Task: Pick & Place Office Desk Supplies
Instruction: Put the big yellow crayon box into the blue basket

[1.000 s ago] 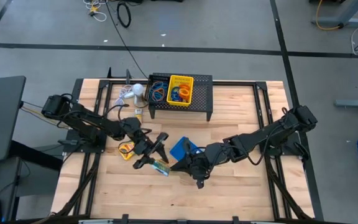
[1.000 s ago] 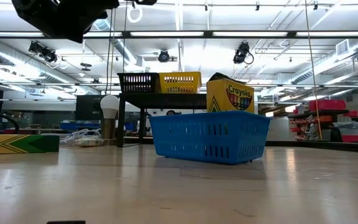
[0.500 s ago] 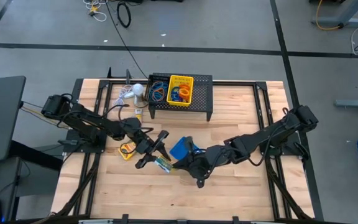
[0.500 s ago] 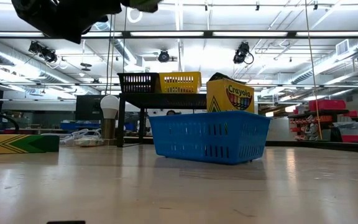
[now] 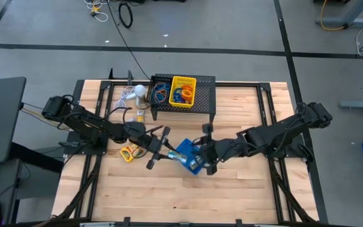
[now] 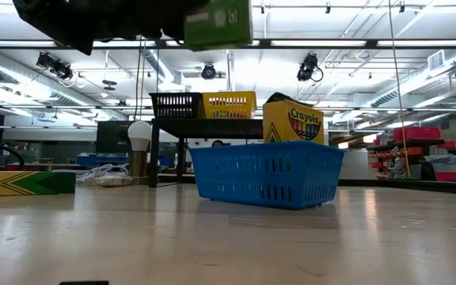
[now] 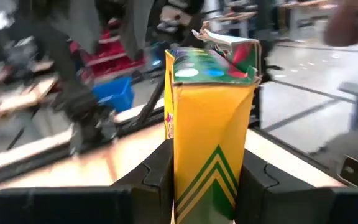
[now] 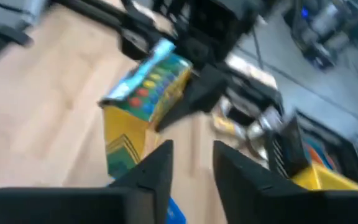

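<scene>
Above the blue tray [image 5: 186,154] — left gripper [image 7: 205,177] clamps a crayon box [image 7: 211,118]; right gripper [image 8: 191,163] parted, empty.

The left gripper [image 5: 161,150] is reached in toward the table's middle, its fingers [image 7: 157,171] clamped on a crayon box [image 7: 209,118]. The right gripper [image 5: 207,149] is parked just beside it, fingers [image 8: 160,165] parted and holding nothing

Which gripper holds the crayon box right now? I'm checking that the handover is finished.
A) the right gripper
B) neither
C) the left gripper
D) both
C: the left gripper clamps the crayon box between its fingers, while the right gripper stands open and empty, apart from the box.
</scene>
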